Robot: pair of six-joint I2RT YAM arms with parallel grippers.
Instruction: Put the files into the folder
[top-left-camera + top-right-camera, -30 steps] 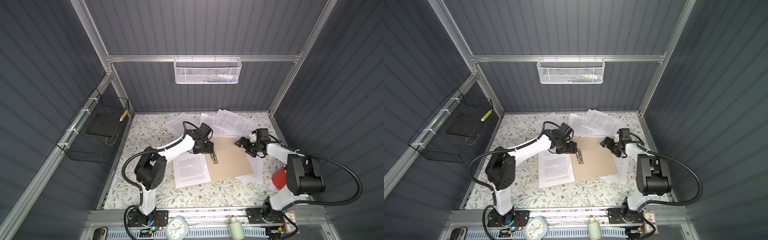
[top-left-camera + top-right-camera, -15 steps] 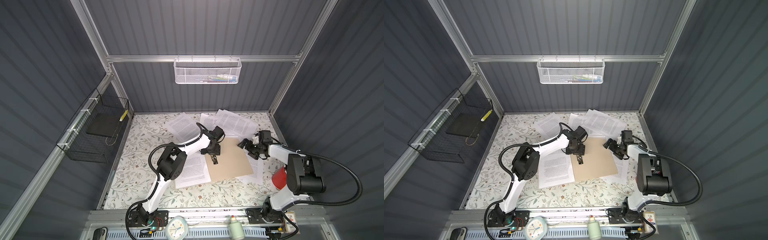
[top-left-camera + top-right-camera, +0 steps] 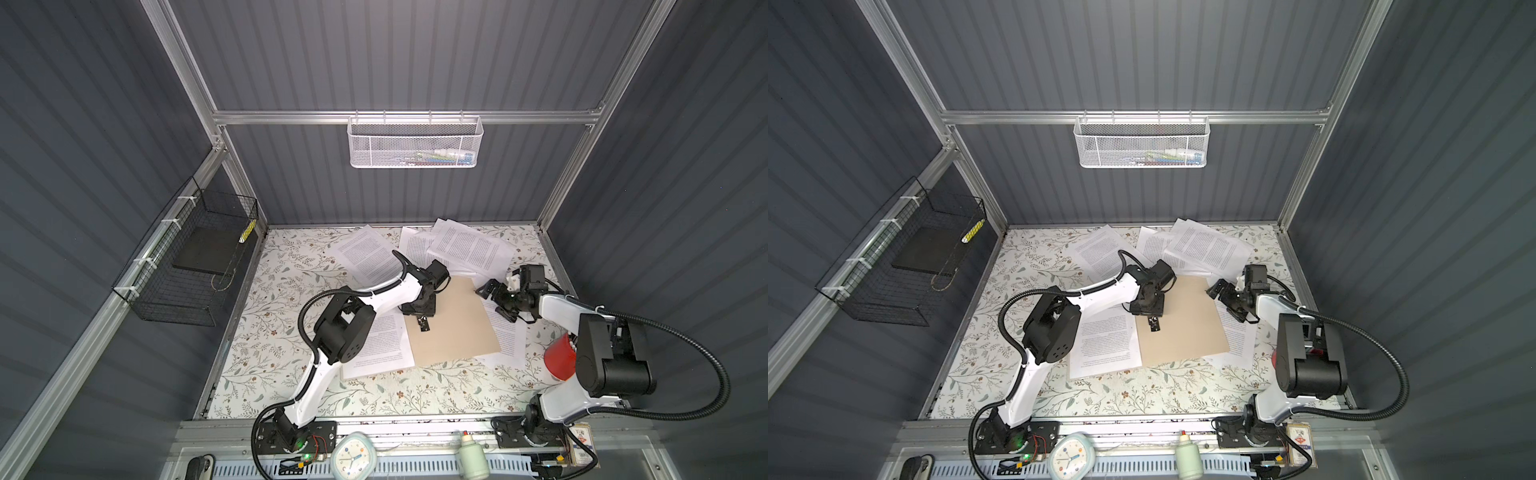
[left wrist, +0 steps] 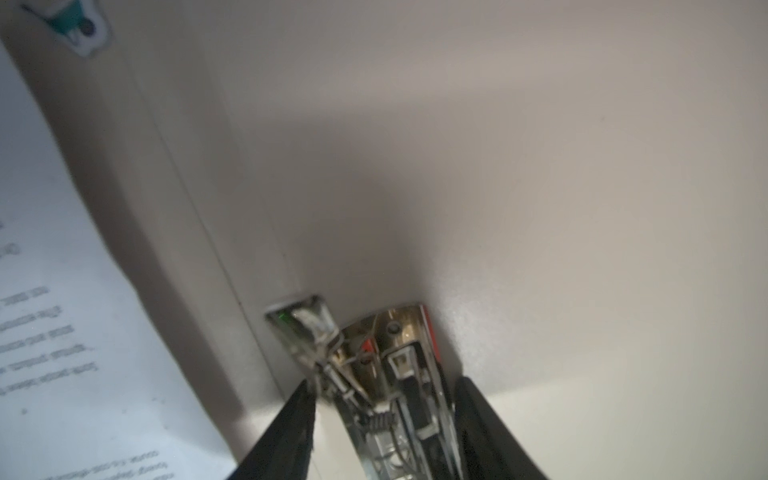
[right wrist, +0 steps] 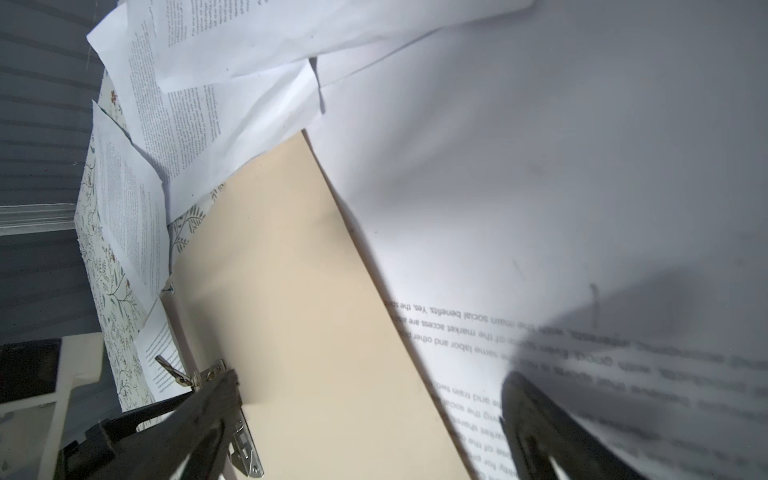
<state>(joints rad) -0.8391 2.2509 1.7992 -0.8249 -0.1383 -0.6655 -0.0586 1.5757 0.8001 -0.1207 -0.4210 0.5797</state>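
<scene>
Tabletop [image 3: 286,299] covered throughout in pale floral print.

Noted in both top views, centre of frame: tan folder [image 3: 457,332], flat, slightly skewed.

- Left of folder, meeting its left edge: left sheet [image 3: 384,351], printed, lying flat. Overlap with folder not determinable.
- Right of folder: right sheet [image 3: 506,338], printed, partly under the folder's right edge.
- Above folder, toward the back wall:
  - back-left sheet [image 3: 365,257], lying apart from the other two.
  - back-middle sheet [image 3: 415,249].
  - back-right sheet [image 3: 469,249], overlapping the back-middle sheet and lying close to the folder's upper edge.
- Lower right of the tabletop: red object [image 3: 559,361], largely hidden, kind not determinable.
</scene>
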